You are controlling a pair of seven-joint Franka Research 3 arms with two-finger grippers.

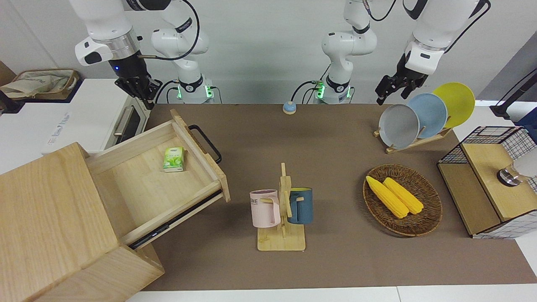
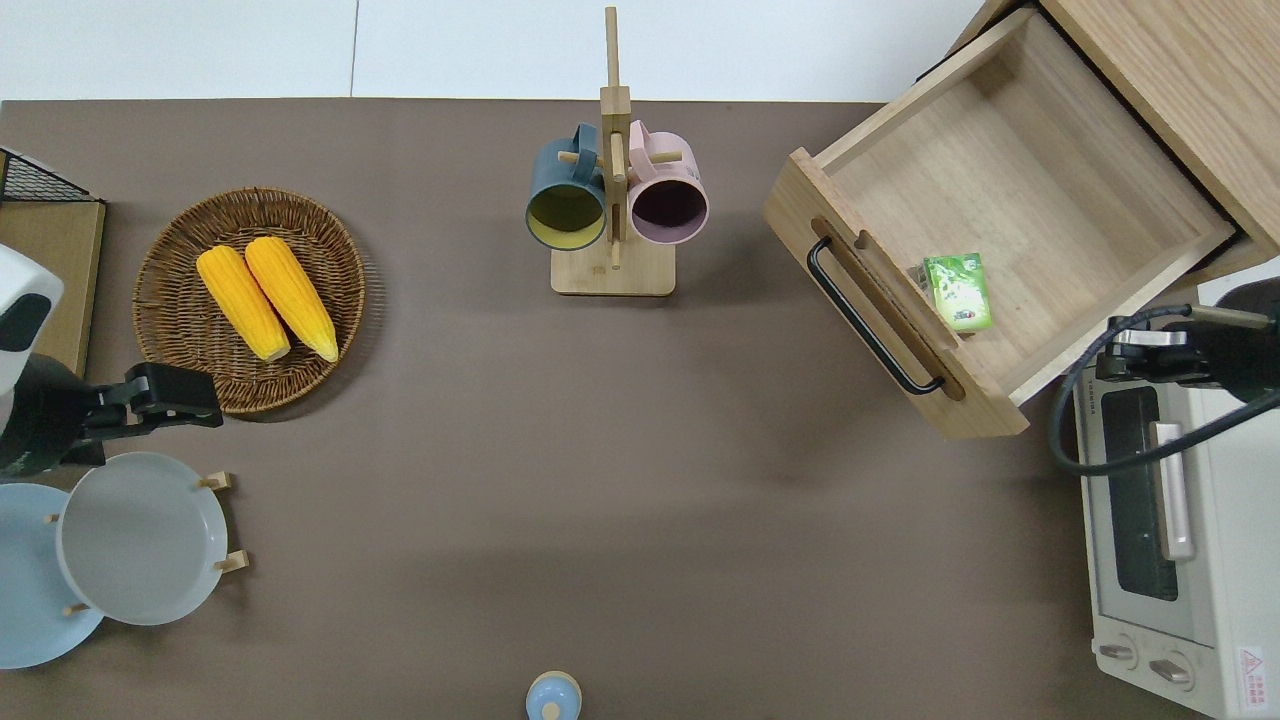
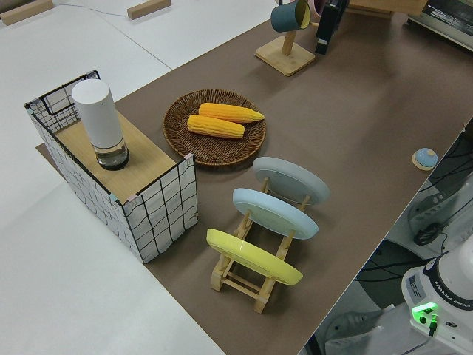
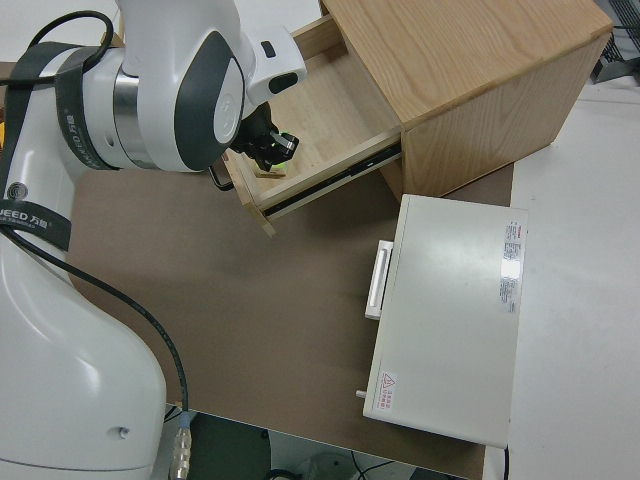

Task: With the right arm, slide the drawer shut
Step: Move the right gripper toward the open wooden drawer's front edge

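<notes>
The light-wood cabinet (image 1: 54,222) is seen at the right arm's end of the counter (image 1: 335,138), with its drawer (image 1: 159,180) pulled fully out. A green packet (image 1: 173,159) lies in the drawer, close against the front panel. The right gripper (image 2: 1125,352) is held over the toaster oven's (image 2: 1170,540) 12 o'clock edge, touching nothing; the spread of its fingers cannot be told. The left arm is parked.
</notes>
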